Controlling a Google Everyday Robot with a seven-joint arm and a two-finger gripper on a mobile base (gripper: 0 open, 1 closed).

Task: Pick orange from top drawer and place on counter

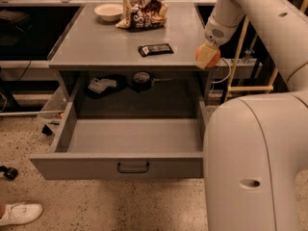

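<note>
My gripper (207, 57) hangs at the table's (96, 44) right front corner, jaws pinching the orange (216, 56); next I shift over the table, lower, release.

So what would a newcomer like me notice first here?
The big white robot arm fills the right side, its gripper shut on the orange at the front right corner of the counter. Below, the top drawer stands pulled wide open with a few items at the back.

High camera looks down on the top drawer (86, 166), jaws at right
</note>
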